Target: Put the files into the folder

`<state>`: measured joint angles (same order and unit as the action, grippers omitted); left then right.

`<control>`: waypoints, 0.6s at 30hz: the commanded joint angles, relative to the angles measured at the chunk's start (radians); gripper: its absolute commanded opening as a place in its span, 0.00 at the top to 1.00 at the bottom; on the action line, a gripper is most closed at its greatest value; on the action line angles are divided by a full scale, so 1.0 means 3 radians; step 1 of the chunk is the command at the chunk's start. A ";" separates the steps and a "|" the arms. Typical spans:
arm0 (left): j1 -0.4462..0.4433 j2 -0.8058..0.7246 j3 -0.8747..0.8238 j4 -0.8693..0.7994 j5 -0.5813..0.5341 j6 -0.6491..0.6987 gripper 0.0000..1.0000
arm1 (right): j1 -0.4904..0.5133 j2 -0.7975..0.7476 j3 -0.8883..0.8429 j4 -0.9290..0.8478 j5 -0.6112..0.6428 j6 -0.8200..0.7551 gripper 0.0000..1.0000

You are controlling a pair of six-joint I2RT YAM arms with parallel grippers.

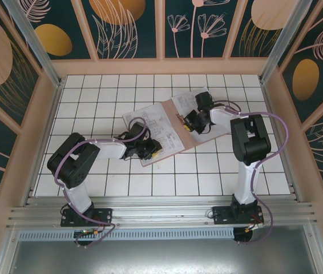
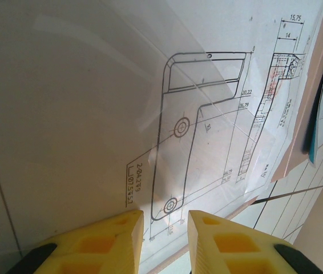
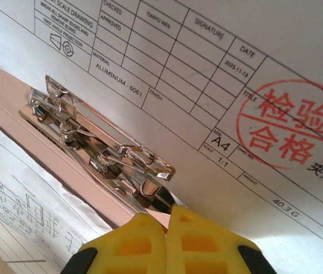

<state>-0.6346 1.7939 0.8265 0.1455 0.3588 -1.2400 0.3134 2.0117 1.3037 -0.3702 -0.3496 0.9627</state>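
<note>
On the left side of the white tiled table [image 1: 93,171], the left arm is reaching in toward the middle. Its left hand [image 1: 148,149] is sitting at the near end of the printed white sheets [image 1: 150,128]. In the left wrist view, the yellow fingers [image 2: 118,240] are standing apart with a gap between them, and the sheet with the bracket drawing [image 2: 93,114] is lying just past the tips. I can't tell whether they're actually touching the paper.

The folder [image 1: 174,123] is lying open and skewed around the middle of the table, a bit toward the far edge. The sheets are spread over its left flap and stop short of its near end.

Further right, the right hand [image 1: 191,121] is sitting on the folder's middle strip. Up close, its fingers [image 3: 207,240] are pressed together, and they're pinching the near end of the metal clip [image 3: 93,137] fixed to the pinkish card [image 3: 13,114]. Right of the clip, a title-block sheet with a red round stamp [image 3: 290,123] is lying flat on the far-right flap.
</note>
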 commanded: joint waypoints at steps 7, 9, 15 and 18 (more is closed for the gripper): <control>0.0028 0.0070 -0.0099 -0.0521 -0.0122 -0.0024 0.71 | -0.0202 0.0402 -0.0182 -0.0800 0.0811 -0.0054 1.00; 0.0025 0.0071 -0.0092 -0.0526 -0.0122 -0.0025 0.71 | -0.0202 0.0410 -0.0193 -0.0800 0.0813 -0.0053 1.00; 0.0027 0.0080 -0.0086 -0.0528 -0.0120 -0.0022 0.71 | -0.0206 0.0427 -0.0299 -0.0774 0.0856 -0.0058 1.00; 0.0025 0.0070 -0.0091 -0.0527 -0.0122 -0.0021 0.71 | -0.0203 0.0443 -0.0384 -0.0758 0.0903 -0.0057 1.00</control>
<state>-0.6346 1.7939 0.8265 0.1452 0.3584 -1.2400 0.3084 2.0224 1.2953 -0.3656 -0.3496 0.9405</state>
